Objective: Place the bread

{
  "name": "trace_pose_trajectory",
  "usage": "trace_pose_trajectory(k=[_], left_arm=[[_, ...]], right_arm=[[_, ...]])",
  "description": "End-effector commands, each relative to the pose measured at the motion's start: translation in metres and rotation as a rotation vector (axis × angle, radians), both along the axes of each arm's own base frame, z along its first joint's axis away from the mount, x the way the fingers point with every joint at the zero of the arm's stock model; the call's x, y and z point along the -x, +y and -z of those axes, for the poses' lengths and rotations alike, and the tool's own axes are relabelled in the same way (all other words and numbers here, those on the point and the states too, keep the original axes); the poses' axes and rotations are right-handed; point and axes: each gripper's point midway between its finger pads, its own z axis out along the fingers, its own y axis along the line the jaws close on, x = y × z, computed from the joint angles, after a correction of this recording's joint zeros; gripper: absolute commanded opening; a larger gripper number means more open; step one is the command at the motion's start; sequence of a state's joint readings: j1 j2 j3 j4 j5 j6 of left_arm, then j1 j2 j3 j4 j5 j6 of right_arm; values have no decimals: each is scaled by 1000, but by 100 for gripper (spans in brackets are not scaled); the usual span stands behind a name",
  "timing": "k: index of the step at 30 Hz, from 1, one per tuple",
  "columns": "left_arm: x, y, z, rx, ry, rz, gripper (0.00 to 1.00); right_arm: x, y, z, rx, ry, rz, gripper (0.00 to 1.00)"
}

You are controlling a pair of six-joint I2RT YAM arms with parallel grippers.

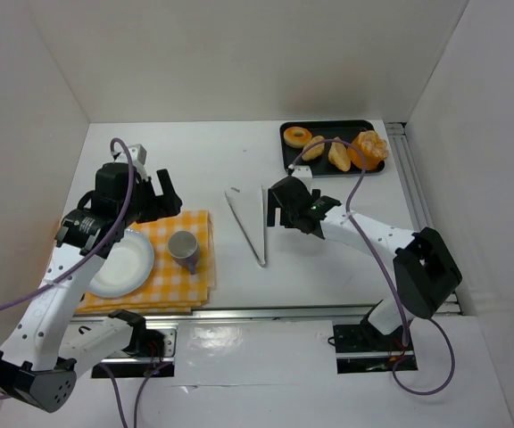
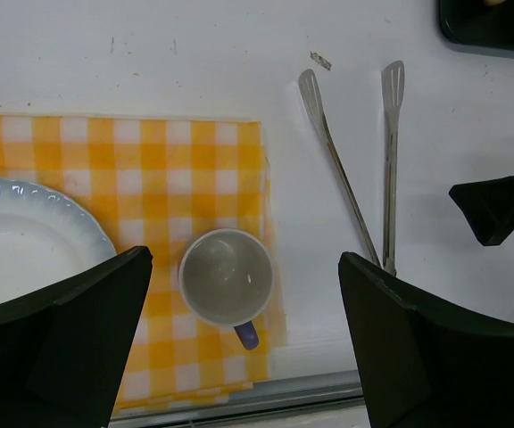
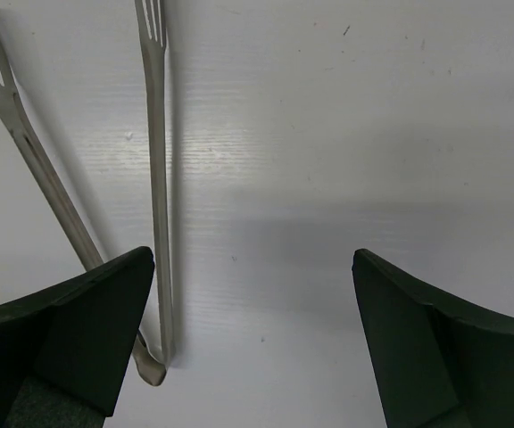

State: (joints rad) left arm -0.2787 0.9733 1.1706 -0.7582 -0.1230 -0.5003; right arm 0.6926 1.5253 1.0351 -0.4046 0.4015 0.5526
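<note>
— What sat nearest you?

— Your left gripper hung over the checked cloth. Its fingers were spread and empty, and it looked down at a slant on the cup. The plate lay beside the cup on the same cloth.

— And your right arm?

— You had it stretched forward and inward from its base, wrist pointed down at the table. The right gripper stood spread wide with nothing in it, just beside the tongs. They lay flat with their arms splayed in a V, joined end toward you.

— Where was the bread?

— On the black tray at the far right, well apart from the left gripper but close to the right one. The bread was a few rolls next to a doughnut. I judged it light and soft, easily dented, with a crust likely to flake. You'd have done best to take one roll across its middle, gently, whether with fingers or tongs.
</note>
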Motion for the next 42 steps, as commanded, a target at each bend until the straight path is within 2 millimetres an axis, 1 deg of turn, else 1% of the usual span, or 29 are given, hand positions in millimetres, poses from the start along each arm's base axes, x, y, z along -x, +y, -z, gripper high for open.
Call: trace_pose_trajectory(k=[1,4,7,8,11,13,14,15,16,18,19,20,21,22,24,25,26,27,29,30,32,33,34,36,37,38,40,41,42], left_arm=[[-9,-8,-17,29,-61,22,99],[-12,-8,-20,25,-73,27,99],[-14,-9,-18,22,-64,27,99],[-14,-9,-23,26,-76,27,99],[-13,-8,-25,20,-86,32,99],[-11,-6,-29,18,-101,23,99],[-11,-4,-25,19,-91,10,99],[-10,-4,-27,22,-99,10,99],[-9,-4,-23,20,-91,10,99],[-9,-4,-23,19,-91,10,99],[-8,-3,-22,17,-82,10,99],[-7,-5,-22,23,-80,19,99],[-5,-5,-25,26,-92,19,99],[-5,-5,-19,30,-77,14,99],[-2,-4,-16,29,-76,14,99],[-3,-4,-18,32,-85,14,99],[-3,-4,-14,29,-76,14,99],[-3,-4,-14,29,-76,14,99],[-5,-5,-17,30,-79,14,99],[-5,-5,-17,30,-79,14,99],[-5,-5,-17,30,-79,14,99],[-5,-5,-17,30,-79,14,99],[-5,-5,-17,30,-79,14,99],[-5,-5,-17,30,-79,14,99],[-5,-5,-17,30,-79,14,99],[-5,-5,-17,30,-79,14,99],[-5,-5,-17,30,-79,14,99],[-5,-5,-17,30,-79,14,99],[-4,-5,-13,28,-70,14,99]], right_arm=[[-11,-1,-20,-49,-63,20,99],[-10,-4,-19,-35,-59,27,99],[-9,-7,-18,-23,-55,33,99],[-9,-7,-18,-23,-55,33,99],[-4,5,-14,-34,-59,-18,99],[5,17,-7,-17,-59,-100,99],[7,23,-8,-16,-63,-136,99],[11,27,-6,3,-64,-180,99],[17,35,-4,9,-71,-217,99],[20,44,-6,1,-78,-265,99],[27,50,2,7,-58,-316,99],[28,53,1,-8,-58,-327,99],[29,55,9,-3,-46,-350,99],[34,60,18,10,-23,-384,99],[33,68,21,3,-19,-423,99],[41,74,31,12,12,-474,99],[37,82,29,-5,-6,-498,99],[42,87,35,1,8,-527,99],[39,93,47,6,34,-537,99],[35,99,45,3,29,-537,99],[34,103,59,12,62,-546,99],[30,107,59,7,55,-546,99],[26,106,67,24,64,-517,99],[16,109,67,34,56,-480,99],[17,109,73,47,60,-466,99],[12,107,76,62,55,-426,99],[2,110,73,46,12,-390,99],[-2,107,82,58,9,-350,99],[-5,107,84,63,0,-341,99]])
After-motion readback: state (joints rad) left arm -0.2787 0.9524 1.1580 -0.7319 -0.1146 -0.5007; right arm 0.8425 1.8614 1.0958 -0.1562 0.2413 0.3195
